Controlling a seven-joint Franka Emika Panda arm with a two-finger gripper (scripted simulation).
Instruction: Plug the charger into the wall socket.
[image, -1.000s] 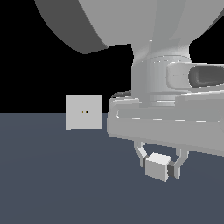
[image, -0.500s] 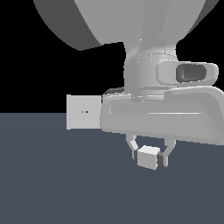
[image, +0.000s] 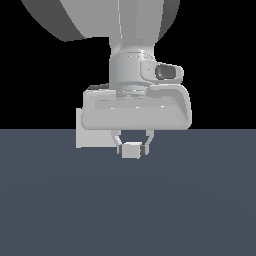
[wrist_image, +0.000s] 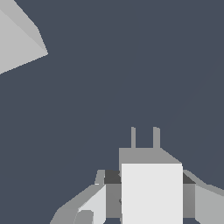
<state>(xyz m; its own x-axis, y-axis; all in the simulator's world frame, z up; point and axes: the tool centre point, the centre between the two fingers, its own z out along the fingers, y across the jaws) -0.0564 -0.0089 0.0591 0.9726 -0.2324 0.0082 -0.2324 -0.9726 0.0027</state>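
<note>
My gripper (image: 131, 148) is shut on the charger (image: 131, 150), a small white-grey block held a little above the dark floor. In the wrist view the charger (wrist_image: 151, 192) sits between my fingers (wrist_image: 94, 205) with two thin prongs sticking out of its far face. The wall socket (image: 79, 130) is a white upright panel at the exterior view's left, mostly hidden behind my hand; its two holes do not show. A corner of the wall socket (wrist_image: 17, 41) shows in the wrist view, well apart from the charger.
The dark grey floor (image: 128, 210) spreads under the gripper. My arm's large grey body (image: 135, 70) fills the upper middle of the exterior view. Black background lies behind.
My hand with the charger has moved toward the exterior view's left and turned, and now covers most of the socket panel, which earlier stood in full view with its two holes.
</note>
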